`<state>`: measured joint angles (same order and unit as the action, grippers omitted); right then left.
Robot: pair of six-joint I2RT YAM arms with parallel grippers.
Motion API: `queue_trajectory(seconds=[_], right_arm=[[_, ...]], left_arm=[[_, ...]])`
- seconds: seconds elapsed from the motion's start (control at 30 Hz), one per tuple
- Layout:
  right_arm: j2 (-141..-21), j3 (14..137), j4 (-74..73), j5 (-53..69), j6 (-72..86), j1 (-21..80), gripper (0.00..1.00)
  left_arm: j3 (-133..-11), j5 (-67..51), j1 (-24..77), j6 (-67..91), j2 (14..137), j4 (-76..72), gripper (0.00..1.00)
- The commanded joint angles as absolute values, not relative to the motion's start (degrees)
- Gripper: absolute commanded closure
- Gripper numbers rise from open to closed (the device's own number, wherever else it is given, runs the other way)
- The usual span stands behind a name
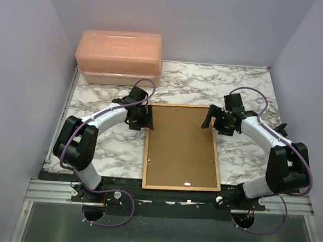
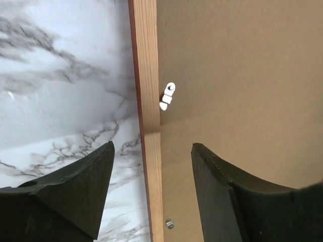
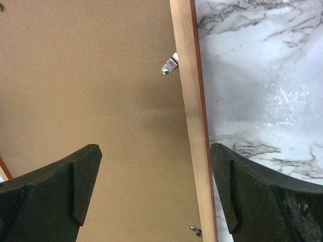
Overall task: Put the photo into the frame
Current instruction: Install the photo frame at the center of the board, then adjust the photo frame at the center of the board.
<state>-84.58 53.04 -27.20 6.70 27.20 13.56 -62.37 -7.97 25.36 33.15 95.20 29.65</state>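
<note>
straddling frame [image 2: 147, 75]: left gripper [image 2: 153, 146], right gripper [image 3: 155, 147]

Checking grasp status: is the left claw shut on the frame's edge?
No, the left claw is open, with gaps between its fingers and the frame rail.

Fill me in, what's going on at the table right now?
Both arms are at the far corners of the frame, which lies back-up on the marble table with the brown backing board in it. The left gripper and right gripper are open, each straddling a side rail, near a white clip and a metal clip. Nothing is gripped. The photo shows in no view, so I can't tell whether it is already inside.
</note>
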Motion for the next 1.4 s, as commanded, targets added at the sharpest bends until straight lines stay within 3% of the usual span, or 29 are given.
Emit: queue_trajectory(seconds=[0.0,0.4,0.77,1.0,1.2,1.37], right_arm=[[-83.52,50.66,-30.28,5.45,28.78,13.92,0.02],[-93.74,54.66,-31.11,11.98,28.82,17.05,0.02],[-114.31,80.16,-33.24,15.09,26.75,23.95,0.02],[-124.60,97.70,-35.87,15.04,26.02,25.28,0.01],[-125.18,107.43,-43.29,-0.59,26.24,25.24,0.00],[-117.78,103.95,-47.41,-8.07,27.67,25.23,0.00]], left_arm=[[-55.86,-15.20,25.40,35.43,91.42,27.57,0.38],[-43.41,-20.77,29.15,41.04,83.07,28.86,0.44],[-36.27,-26.20,32.48,47.41,75.24,26.46,0.45],[-37.33,-29.66,37.92,53.38,76.85,20.30,0.44],[-37.37,-29.75,41.90,57.96,77.53,18.01,0.33],[-35.19,-24.87,42.01,58.38,71.48,23.61,0.19]])
